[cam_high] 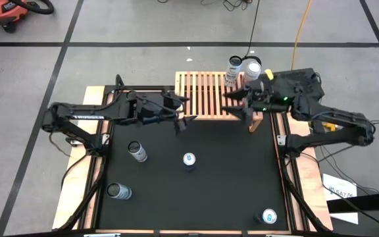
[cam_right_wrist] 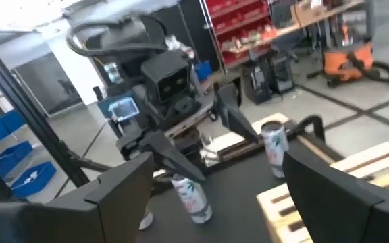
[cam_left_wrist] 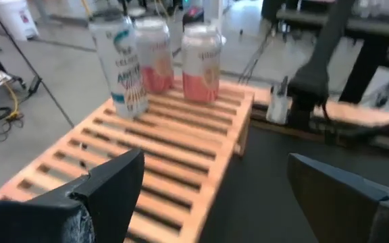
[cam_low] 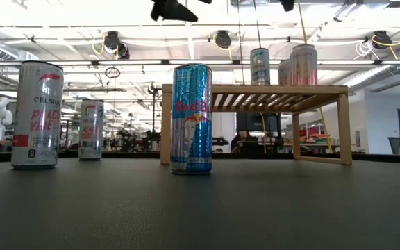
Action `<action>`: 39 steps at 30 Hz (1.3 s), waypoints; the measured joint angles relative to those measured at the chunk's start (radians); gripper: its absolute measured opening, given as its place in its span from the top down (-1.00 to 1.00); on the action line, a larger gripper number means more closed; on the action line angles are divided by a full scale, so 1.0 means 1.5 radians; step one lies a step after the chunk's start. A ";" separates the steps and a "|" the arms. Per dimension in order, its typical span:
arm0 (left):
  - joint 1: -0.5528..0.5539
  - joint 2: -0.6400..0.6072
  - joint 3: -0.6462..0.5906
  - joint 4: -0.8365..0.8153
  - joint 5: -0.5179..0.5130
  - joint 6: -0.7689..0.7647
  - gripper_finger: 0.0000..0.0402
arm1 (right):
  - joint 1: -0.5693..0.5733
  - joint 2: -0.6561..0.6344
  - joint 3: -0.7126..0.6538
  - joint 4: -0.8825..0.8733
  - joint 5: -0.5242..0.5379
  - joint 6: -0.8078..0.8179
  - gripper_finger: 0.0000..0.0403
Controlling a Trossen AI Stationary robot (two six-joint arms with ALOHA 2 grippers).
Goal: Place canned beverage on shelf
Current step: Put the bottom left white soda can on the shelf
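The light-wood slatted shelf [cam_high: 202,95] stands on its legs at the table's far edge, and it also shows in the low view [cam_low: 255,90]. Three cans [cam_left_wrist: 155,57] stand upright on its far right end [cam_high: 242,68]. My left gripper [cam_high: 181,113] hangs open and empty above the shelf's near left corner, and its wrist view [cam_left_wrist: 215,196] looks across the slats. My right gripper [cam_high: 234,104] hangs open and empty above the shelf's near right part, and its wrist view [cam_right_wrist: 228,196] looks toward the left arm.
Several cans stand upright on the black mat: a blue one in the middle [cam_high: 189,160] [cam_low: 192,118], three at the left [cam_high: 137,152] [cam_high: 119,191], and one at the near right [cam_high: 269,216]. Bare mat lies between them and the shelf.
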 joint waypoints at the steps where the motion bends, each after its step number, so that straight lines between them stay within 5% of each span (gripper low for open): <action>1: -0.007 -0.006 0.000 -0.016 -0.003 -0.010 -0.80 | 0.022 0.012 0.005 -0.007 0.022 0.003 -0.56; 11: -0.094 -0.042 0.000 -0.197 -0.018 -0.160 -0.80 | 0.229 0.148 0.111 -0.145 0.184 0.058 -0.56; 19: -0.178 -0.036 0.000 -0.258 -0.051 -0.207 -0.80 | 0.355 0.238 0.208 -0.327 0.264 0.212 -0.56; 31: -0.274 -0.026 0.000 -0.251 -0.108 -0.209 -0.80 | 0.535 0.303 0.218 -0.530 0.186 0.616 -0.56; 39: -0.385 -0.026 0.001 -0.390 -0.090 -0.409 -0.80 | 0.579 0.336 0.218 -0.554 0.277 0.691 -0.56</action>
